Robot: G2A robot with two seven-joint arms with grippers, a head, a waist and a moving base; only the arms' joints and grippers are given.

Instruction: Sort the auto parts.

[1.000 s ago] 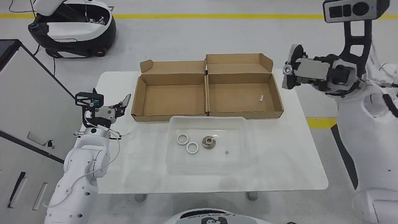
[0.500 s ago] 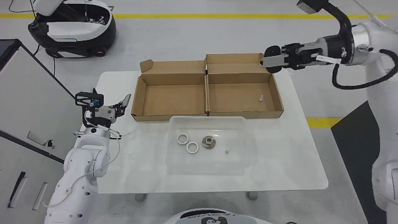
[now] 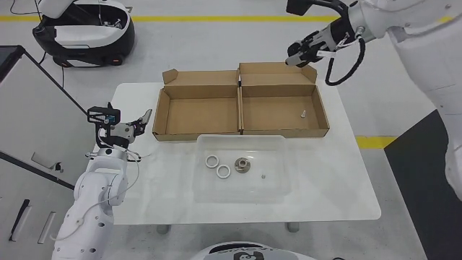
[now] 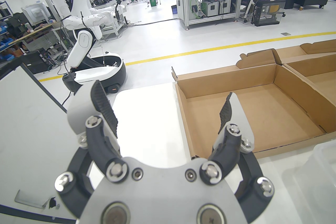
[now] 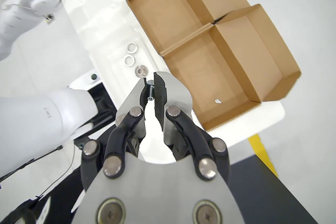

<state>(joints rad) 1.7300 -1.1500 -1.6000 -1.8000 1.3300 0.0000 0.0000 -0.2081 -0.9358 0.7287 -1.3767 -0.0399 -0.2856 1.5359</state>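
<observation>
Up near the box's [image 3: 278, 69] far rim, right end effector [image 5: 150, 78] clenched on seemingly a bolt [image 5: 150, 90]; left end effector [image 4: 162, 89] released.

Down ahead of our right gripper [image 5: 151, 83], clamped on a bolt [image 5: 150, 91], the right box [image 5: 262, 51] lies open-topped, one small screw [image 5: 217, 101] inside. Just ahead of our open left gripper [image 4: 162, 104], bare table [image 4: 157, 130], then the left box's wall [image 4: 183, 114] bars low passage.

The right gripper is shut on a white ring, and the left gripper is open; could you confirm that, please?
Not quite: the right wrist view shows the right gripper shut on a small threaded bolt, not a white ring. The left gripper is indeed open.
</observation>
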